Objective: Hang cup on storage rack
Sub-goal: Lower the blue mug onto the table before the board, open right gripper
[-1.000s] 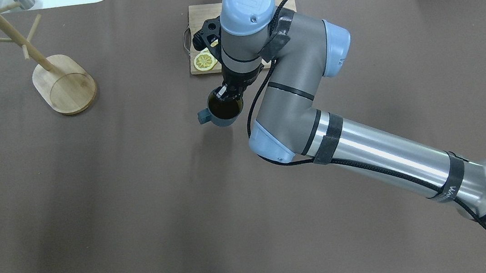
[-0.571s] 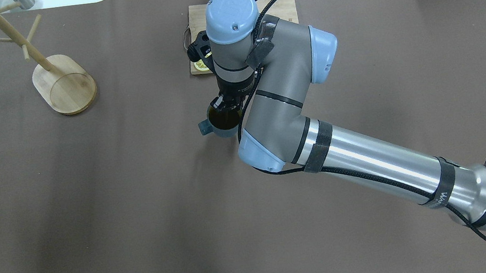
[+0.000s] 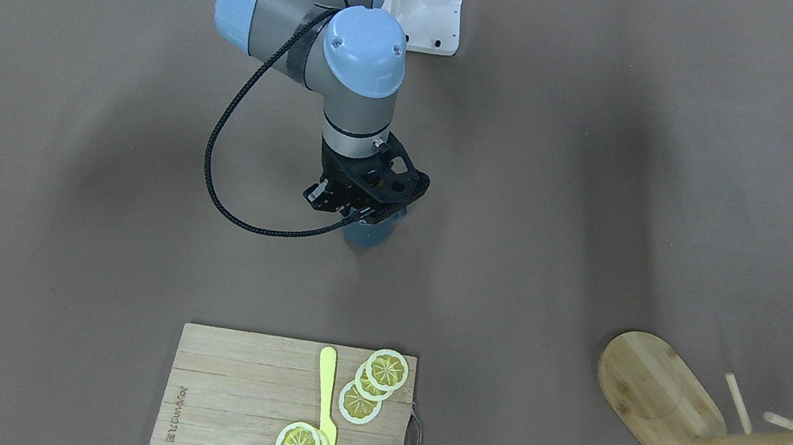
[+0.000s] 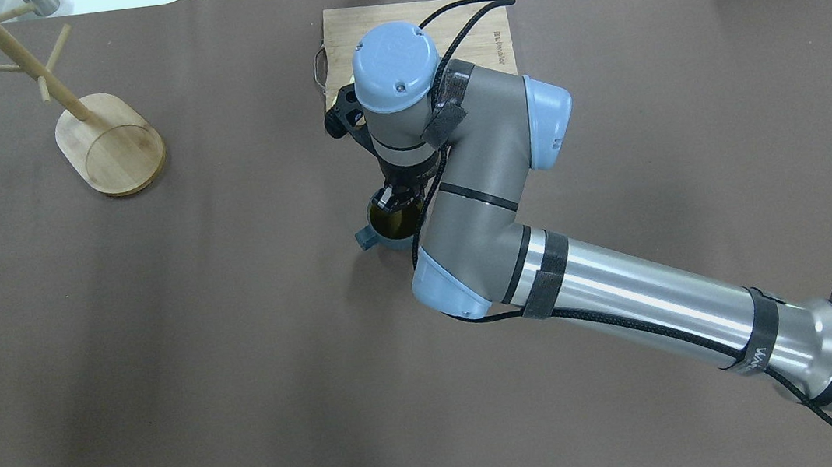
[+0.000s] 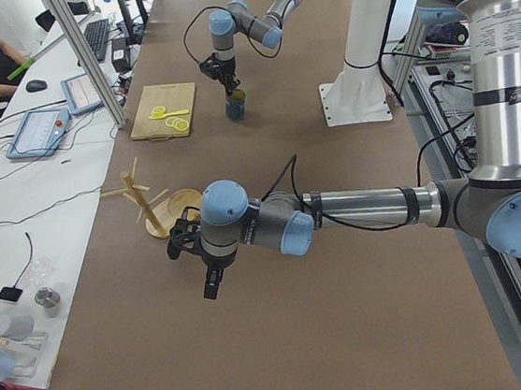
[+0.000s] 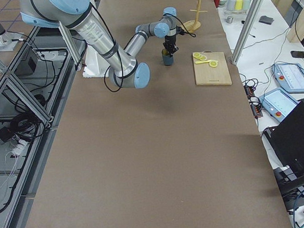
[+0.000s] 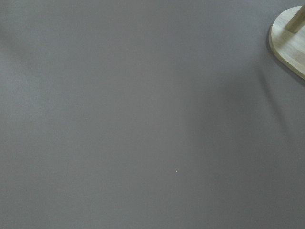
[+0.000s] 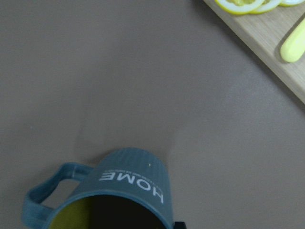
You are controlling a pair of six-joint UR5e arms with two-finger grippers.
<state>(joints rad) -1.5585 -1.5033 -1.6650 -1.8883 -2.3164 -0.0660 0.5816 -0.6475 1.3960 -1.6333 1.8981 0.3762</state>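
Observation:
The teal-blue cup [image 4: 390, 229] stands upright near the table's middle, yellowish inside, handle toward the rack side. It also shows in the front view [image 3: 370, 235] and in the right wrist view [image 8: 131, 183], lettered "HOME". My right gripper [image 4: 398, 197] points straight down and is shut on the cup's rim. I cannot tell whether the cup touches the table. The bamboo storage rack [image 4: 110, 145] stands at the far left, well apart from the cup; its base edge shows in the left wrist view [image 7: 289, 40]. My left gripper [image 5: 212, 281] shows only in the left side view, near the rack; I cannot tell if it is open.
A bamboo cutting board [image 3: 237, 405] with lemon slices [image 3: 373, 384] and a yellow knife [image 3: 326, 412] lies at the table's far edge behind the right wrist. Brown table cover lies between cup and rack.
My right arm has carried the cup away from the cutting board, toward the robot's side of the table. The rack has not moved.

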